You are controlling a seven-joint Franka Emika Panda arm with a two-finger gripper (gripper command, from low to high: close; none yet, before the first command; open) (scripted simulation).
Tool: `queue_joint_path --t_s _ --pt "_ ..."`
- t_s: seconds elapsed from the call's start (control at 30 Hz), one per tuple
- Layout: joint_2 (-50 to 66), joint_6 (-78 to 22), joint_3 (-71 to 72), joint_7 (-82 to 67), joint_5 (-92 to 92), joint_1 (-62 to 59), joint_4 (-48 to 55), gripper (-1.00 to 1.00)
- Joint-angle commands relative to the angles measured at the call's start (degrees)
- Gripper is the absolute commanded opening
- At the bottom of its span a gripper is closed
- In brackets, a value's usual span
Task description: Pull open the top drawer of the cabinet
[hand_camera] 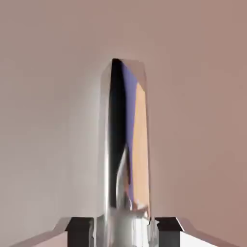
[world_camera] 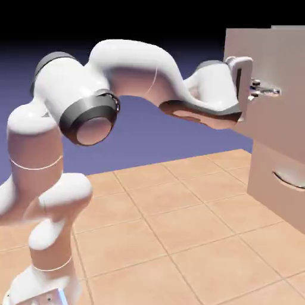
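Observation:
The cabinet (world_camera: 271, 202) stands at the exterior view's right, beige-pink. Its top drawer (world_camera: 280, 56) juts out a little past the lower front, toward the arm. My gripper (world_camera: 263, 90) reaches level into that drawer front and is shut on its grey handle (world_camera: 272, 91). In the hand view the shiny handle (hand_camera: 126, 144) runs up the middle between my two grey fingertips (hand_camera: 79, 231), with the drawer front (hand_camera: 43, 120) filling the rest. My gripper (hand_camera: 124, 232) clamps the handle's near end.
The lower drawer front carries its own curved grey handle (world_camera: 290, 180), below my hand. The tiled floor (world_camera: 179, 238) stretches between the robot's base and the cabinet. The arm's elbow (world_camera: 89, 116) bulks large at the left.

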Motion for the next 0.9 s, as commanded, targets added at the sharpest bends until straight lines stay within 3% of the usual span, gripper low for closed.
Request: queue_joint_path --t_s 0.0,0.23,0.67,0.87 --pt "-0.60 -0.35 2.08 -0.41 0.01 -1.98 -1.45 -1.00" --pt "1.84 0.12 15.05 5.77 -2.66 -16.51 -5.13 -1.00" --pt "18.68 7.57 36.60 34.70 -15.20 -43.49 1.10 -1.00" --pt "18.56 8.47 48.25 39.01 -16.99 -55.95 -0.92 -1.00"
